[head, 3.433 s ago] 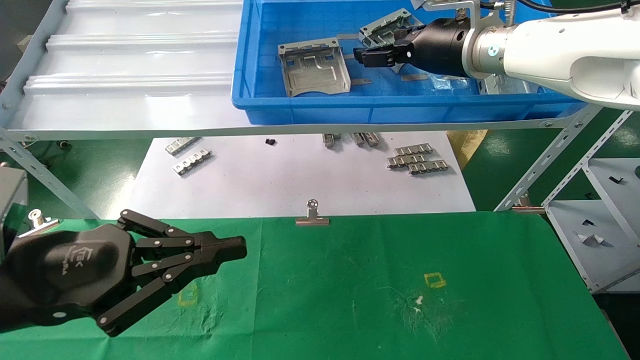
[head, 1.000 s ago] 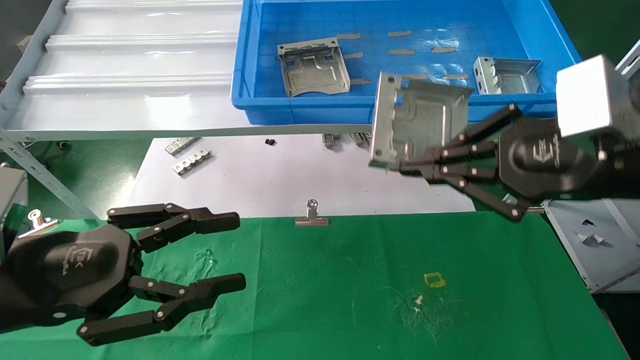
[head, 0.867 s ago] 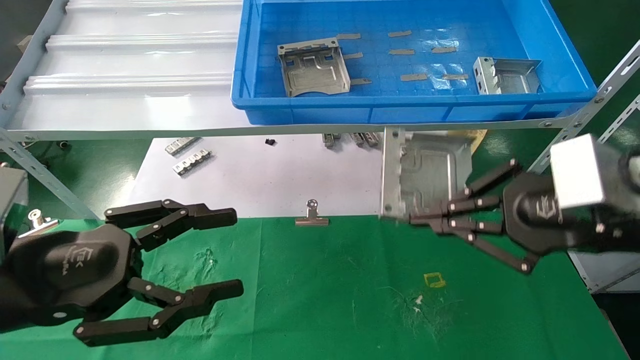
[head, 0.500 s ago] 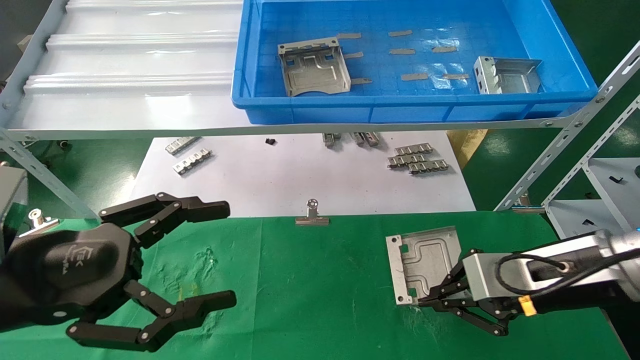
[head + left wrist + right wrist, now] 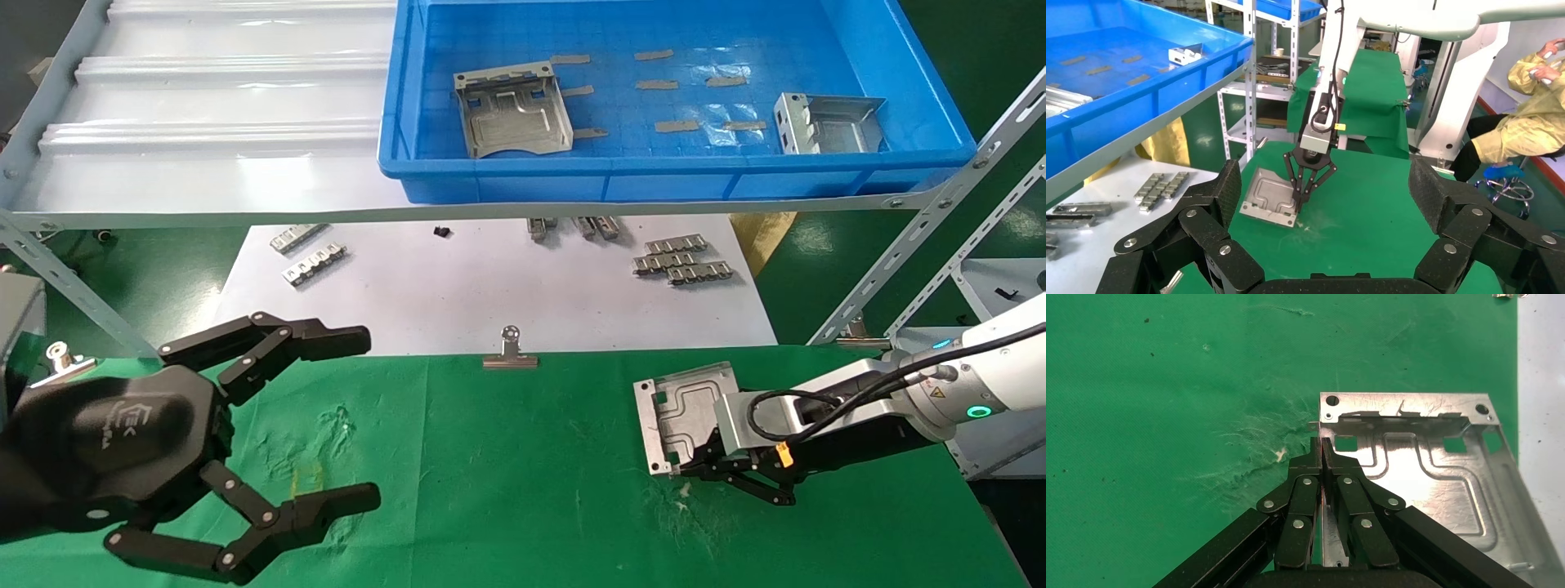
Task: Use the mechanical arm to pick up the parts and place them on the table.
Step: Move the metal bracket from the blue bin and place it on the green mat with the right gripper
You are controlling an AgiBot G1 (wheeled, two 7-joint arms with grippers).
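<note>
A silvery part (image 5: 682,406) lies on the green table (image 5: 531,457) at the right. My right gripper (image 5: 678,471) is low over the cloth and shut on the part's bent-up rim. The right wrist view shows the fingers (image 5: 1321,444) pinched on the rim, with the part (image 5: 1425,471) flat on the cloth beside them. The left wrist view shows the same part (image 5: 1269,199) and right gripper (image 5: 1298,205). My left gripper (image 5: 364,416) hovers open and empty over the table's left front. Two more parts (image 5: 513,110) (image 5: 829,122) lie in the blue bin (image 5: 654,184).
A silver binder clip (image 5: 510,351) sits on the table's far edge. Behind it is a white sheet (image 5: 490,294) with toothed metal strips (image 5: 682,261). A ribbed white shelf (image 5: 204,122) carries the bin. A grey rack (image 5: 981,343) stands at the right.
My right gripper has carried the part out of the blue bin and down onto the green table, then slid it slightly back. My left gripper has opened wide.
</note>
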